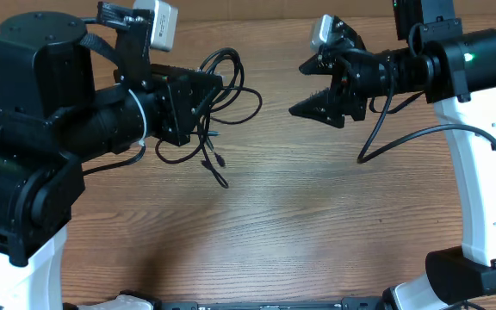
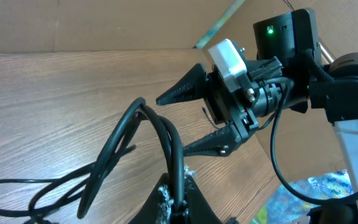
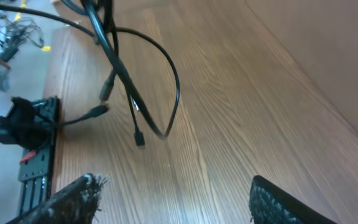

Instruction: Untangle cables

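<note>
Wooden surface (image 1: pixel 317 241) is overhung near its far edge by the cables (image 1: pixel 226 95), clamped in the closed left tool (image 1: pixel 198 96). Untangling is judged barely begun; the right tool (image 1: pixel 306 86) is spread wide, empty.

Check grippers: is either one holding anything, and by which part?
Left gripper pinches the cables at the bunched loops of the tangle; plug ends dangle free. Right gripper is open and empty.

The overhead camera is looking down on the cables (image 1: pixel 217 96) from well above. The left wrist camera is sitting right against the cables (image 2: pixel 168 132), while the right wrist camera is facing the same cables (image 3: pixel 113 53) from farther off.
</note>
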{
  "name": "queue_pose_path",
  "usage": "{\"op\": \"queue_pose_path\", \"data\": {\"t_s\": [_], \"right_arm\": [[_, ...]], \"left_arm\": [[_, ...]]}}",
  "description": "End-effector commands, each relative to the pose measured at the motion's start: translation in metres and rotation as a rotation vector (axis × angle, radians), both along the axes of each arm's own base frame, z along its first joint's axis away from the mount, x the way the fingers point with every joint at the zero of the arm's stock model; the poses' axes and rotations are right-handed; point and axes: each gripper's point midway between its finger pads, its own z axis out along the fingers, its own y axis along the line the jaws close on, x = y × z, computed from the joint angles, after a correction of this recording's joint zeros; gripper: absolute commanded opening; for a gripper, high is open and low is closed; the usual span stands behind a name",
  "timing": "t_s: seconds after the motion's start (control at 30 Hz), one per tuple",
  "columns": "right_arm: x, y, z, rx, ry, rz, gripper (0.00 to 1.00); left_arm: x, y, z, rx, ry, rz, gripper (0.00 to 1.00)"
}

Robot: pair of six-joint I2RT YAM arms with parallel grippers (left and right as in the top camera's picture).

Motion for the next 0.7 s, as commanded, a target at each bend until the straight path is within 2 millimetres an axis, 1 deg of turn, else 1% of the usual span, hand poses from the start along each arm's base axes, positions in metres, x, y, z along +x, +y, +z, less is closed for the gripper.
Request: {"op": "queue_pose_path", "data": {"t_s": [0.0, 0.17, 0.23, 0.27, 0.3, 0.33, 0.37, 0.43, 0.5, 0.6, 0.67], "right_arm": [[-0.005, 0.006, 0.006, 0.043, 0.004, 0.034, 0.77], [-0.008, 0.018, 0.009, 0.049, -0.026, 0.07, 0.77], [-0.01, 0.026, 0.01, 0.054, -0.045, 0.091, 0.77], [-0.012, 0.029, 0.011, 0.056, -0.053, 0.103, 0.73], [-0.013, 0.033, 0.012, 0.058, -0.061, 0.113, 0.48], [-0.014, 0.036, 0.013, 0.06, -0.07, 0.123, 0.08], [-0.015, 0.039, 0.013, 0.058, -0.075, 0.128, 0.04], [-0.013, 0.039, 0.012, 0.048, -0.081, 0.122, 0.04], [-0.007, 0.034, 0.008, 0.017, -0.082, 0.088, 0.04], [0.01, 0.019, 0.002, -0.031, -0.07, -0.013, 0.04], [0.024, 0.007, 0.002, -0.039, -0.055, -0.092, 0.04]], "left_arm": [[-0.003, -0.001, 0.01, -0.029, -0.018, -0.006, 0.06], [-0.006, -0.008, 0.019, -0.084, -0.017, -0.037, 0.06], [-0.007, -0.01, 0.02, -0.085, -0.017, -0.039, 0.06], [-0.007, -0.011, 0.019, -0.08, -0.017, -0.036, 0.06], [-0.006, -0.01, 0.018, -0.074, -0.017, -0.027, 0.06], [-0.005, -0.01, 0.017, -0.07, -0.017, -0.023, 0.06], [-0.005, -0.01, 0.017, -0.069, -0.016, -0.021, 0.06], [-0.005, -0.009, 0.016, -0.066, -0.016, -0.022, 0.06], [-0.005, -0.008, 0.016, -0.062, -0.014, -0.017, 0.06], [-0.005, -0.006, 0.013, -0.05, -0.007, -0.005, 0.06], [-0.005, -0.006, 0.012, -0.045, -0.008, -0.008, 0.06]]}}
